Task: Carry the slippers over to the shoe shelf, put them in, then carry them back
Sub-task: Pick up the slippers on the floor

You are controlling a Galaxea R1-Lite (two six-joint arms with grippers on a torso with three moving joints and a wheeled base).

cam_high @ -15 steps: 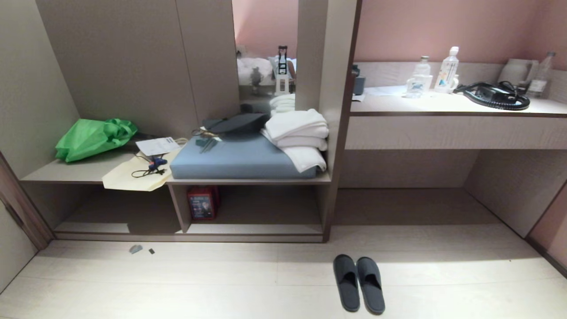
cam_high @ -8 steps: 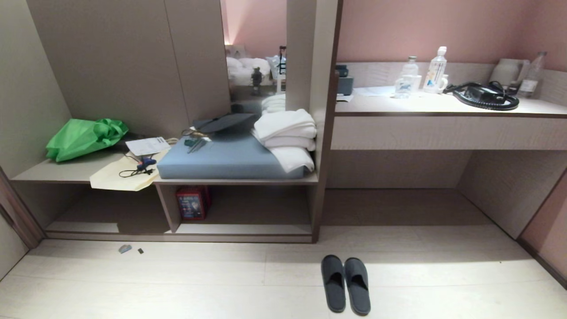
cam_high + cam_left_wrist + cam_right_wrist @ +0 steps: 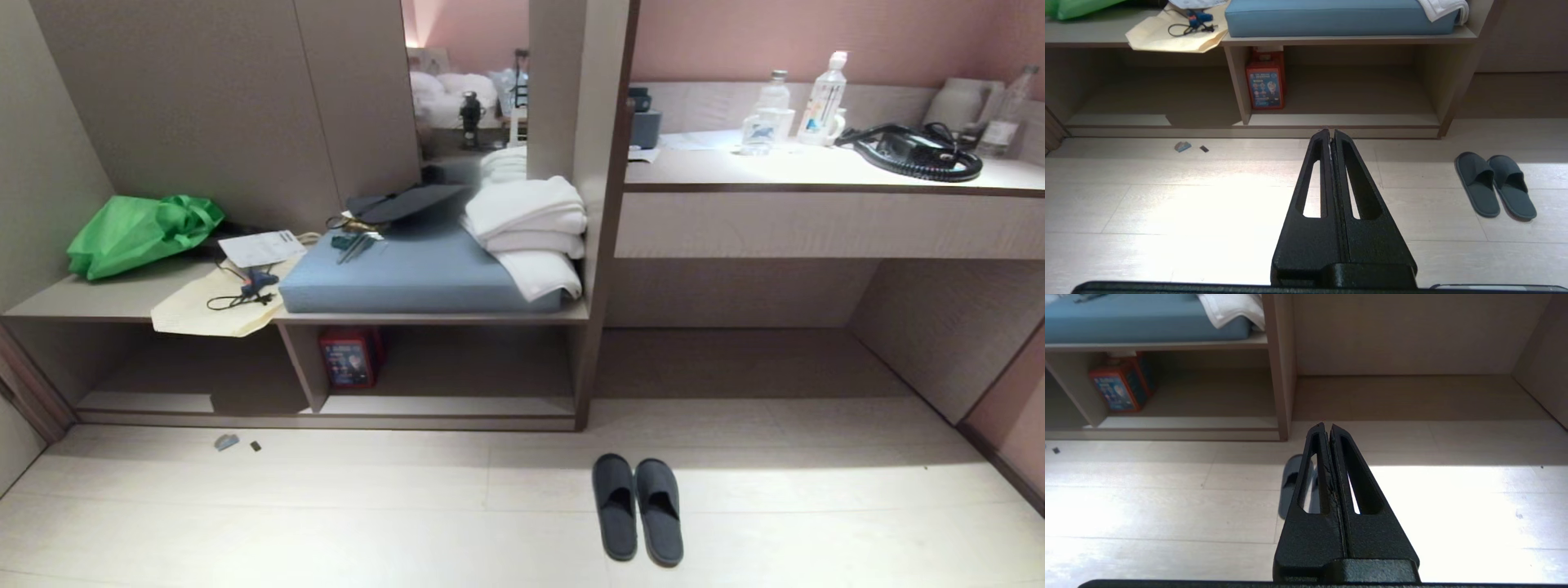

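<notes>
The slippers (image 3: 638,508), a dark grey pair, lie side by side on the pale floor in front of the shoe shelf's (image 3: 441,406) right end. They also show in the left wrist view (image 3: 1494,183), and the right wrist view shows the slippers (image 3: 1290,482) partly behind the fingers. The shoe shelf (image 3: 1339,119) has two low compartments split by an upright panel. My left gripper (image 3: 1331,131) hangs shut and empty over the floor, left of the pair. My right gripper (image 3: 1327,425) is shut and empty, high over the floor, well short of the pair. Neither arm shows in the head view.
A red box (image 3: 349,358) stands in the shelf's right compartment beside the divider. On top lie a blue cushion (image 3: 408,278), white towels (image 3: 531,229) and a green bag (image 3: 135,233). A countertop (image 3: 816,175) with bottles and a phone is at right. Small scraps (image 3: 226,442) lie on the floor.
The whole head view has shifted, so the camera has moved: the scene slid left and then up. The slippers lie where they were on the floor.
</notes>
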